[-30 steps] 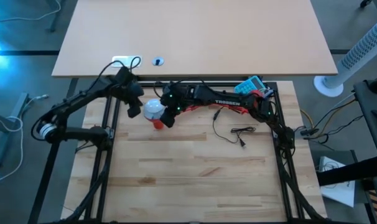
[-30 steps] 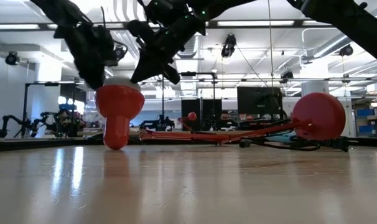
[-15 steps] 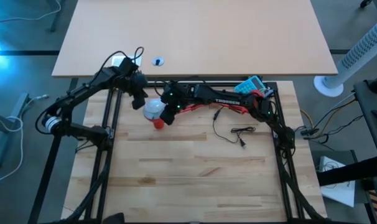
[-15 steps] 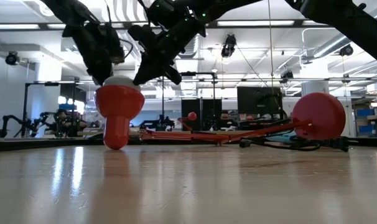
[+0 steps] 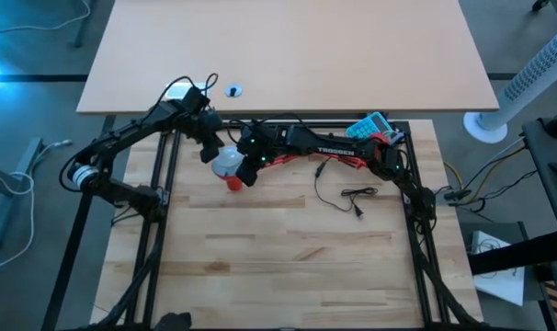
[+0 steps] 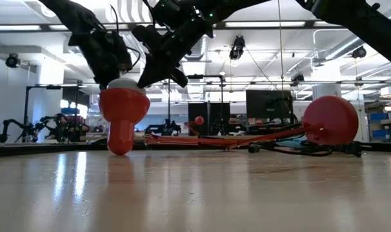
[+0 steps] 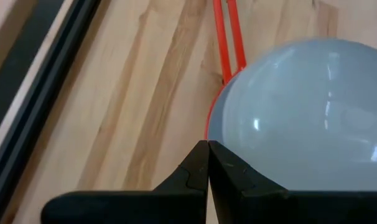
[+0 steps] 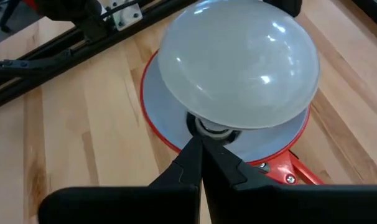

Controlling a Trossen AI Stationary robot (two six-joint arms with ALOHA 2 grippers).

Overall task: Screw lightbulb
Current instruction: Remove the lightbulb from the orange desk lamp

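The white lightbulb sits tilted with its greyish neck in the socket of the red lamp shade. The shade opens upward and its narrow end rests on the table. My left gripper is shut, right beside the bulb's dome on its far-left side; it also shows in the high view. My right gripper is shut, slanting down from the right, with its tips under the dome at the bulb's neck; in the high view it is just right of the bulb. My left gripper's shut fingers lie against the lower side of the bulb's dome, coming from above and the far left. I cannot tell whether they touch it. My right gripper's shut fingertips reach the bulb's neck just above the shade's white inside, slanting down from the right. I cannot tell whether they press on it.
The lamp's red arm and round base lie along the far side of the table. A black cable lies right of centre and a blue-green object is at the far right. The black frame rail runs close by on the left.
My left gripper has moved toward the table's far edge and a little right, coming up to the bulb's far-left side. It has stayed shut. My right gripper, the bulb and the shade have kept still.
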